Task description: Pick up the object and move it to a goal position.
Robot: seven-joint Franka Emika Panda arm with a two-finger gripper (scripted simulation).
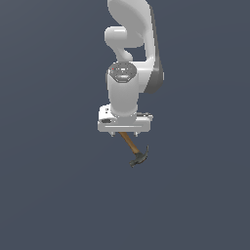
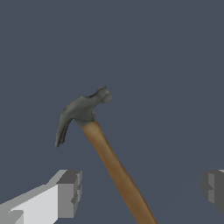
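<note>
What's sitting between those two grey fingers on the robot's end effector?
The hammer's wooden handle passes between the fingers, touching neither; the wrist view shows it.

The worktop is a plain, dark blue-grey surface that fills the exterior view from edge to edge, with no visible border, seam or marking. In the wrist view the same flat blue-grey worktop fills the background. The only thing seen against it is a hammer, just below the middle of the exterior view, its dark head toward the lower right and its light brown handle running up and to the left. Whether the hammer rests on the worktop or is off it cannot be told.
</note>
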